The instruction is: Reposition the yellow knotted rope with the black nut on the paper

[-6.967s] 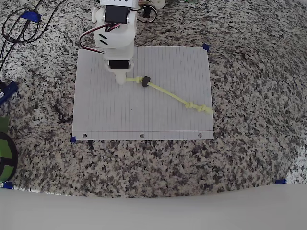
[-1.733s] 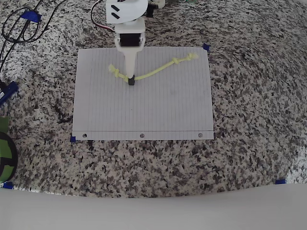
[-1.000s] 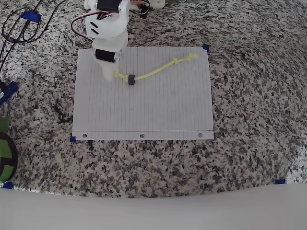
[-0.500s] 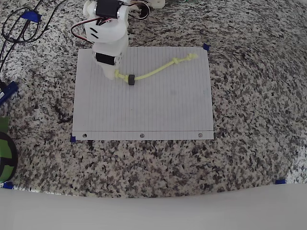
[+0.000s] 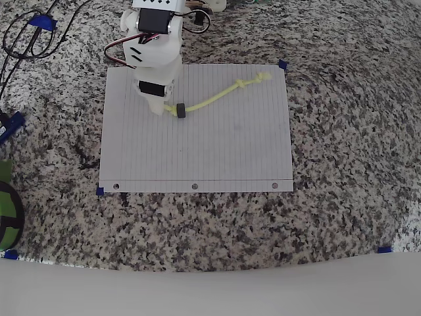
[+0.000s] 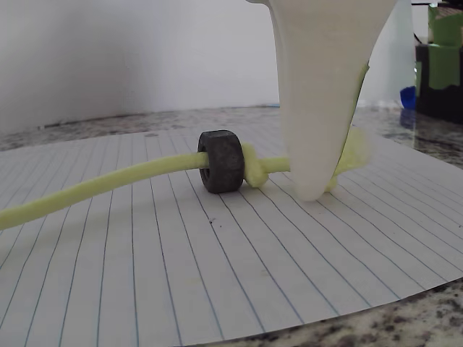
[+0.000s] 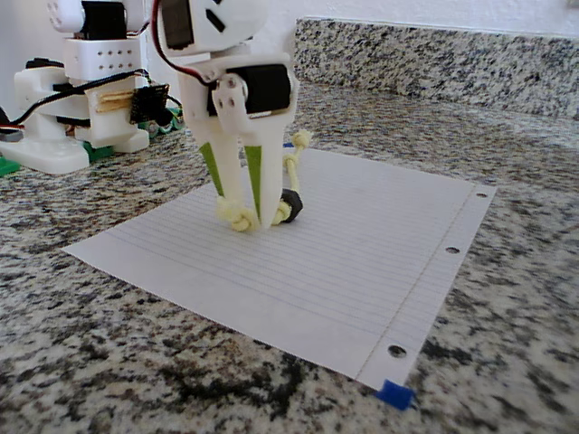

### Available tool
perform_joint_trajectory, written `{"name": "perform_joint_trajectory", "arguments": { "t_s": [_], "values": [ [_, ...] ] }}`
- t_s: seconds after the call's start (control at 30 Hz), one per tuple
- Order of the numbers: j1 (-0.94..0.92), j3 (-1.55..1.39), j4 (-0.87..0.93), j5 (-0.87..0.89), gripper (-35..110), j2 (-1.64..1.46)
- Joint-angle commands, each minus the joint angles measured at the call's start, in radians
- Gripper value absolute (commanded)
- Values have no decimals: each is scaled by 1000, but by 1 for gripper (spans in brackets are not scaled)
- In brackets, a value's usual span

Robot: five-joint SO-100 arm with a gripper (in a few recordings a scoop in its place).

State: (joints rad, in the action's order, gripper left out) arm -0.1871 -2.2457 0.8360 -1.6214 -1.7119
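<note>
Jaws are open, straddling the yellow knotted rope just beside the black nut near the paper's top edge. Looks mid-move; letting go remains.

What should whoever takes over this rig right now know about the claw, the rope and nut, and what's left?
Claw: tips down on the paper, fingers straddling the rope's knotted end; whether they pinch it yet is unclear.
Yellow knotted rope: lies across the paper's upper part in the overhead view, far knot near the top right corner.
Black nut: threaded on the rope, beside the claw-side knot.
Done: claw placed at the rope end.
Left: probably grip, drag to the new spot, release.
</note>
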Motion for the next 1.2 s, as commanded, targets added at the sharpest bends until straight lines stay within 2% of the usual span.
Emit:
{"name": "perform_joint_trajectory", "arguments": {
  "t_s": [0.0, 0.5, 0.53, 0.6, 0.77, 1.17],
  "values": [
    [11, 28, -14, -8, 32, -3],
    [5, 25, -34, -21, 6, 3],
    [3, 25, -34, -23, 7, 0],
    [3, 25, -34, -26, 22, -3],
    [-2, 25, -31, -26, 44, -14],
    [-46, 21, -31, -37, 26, 2]
  ]
}}
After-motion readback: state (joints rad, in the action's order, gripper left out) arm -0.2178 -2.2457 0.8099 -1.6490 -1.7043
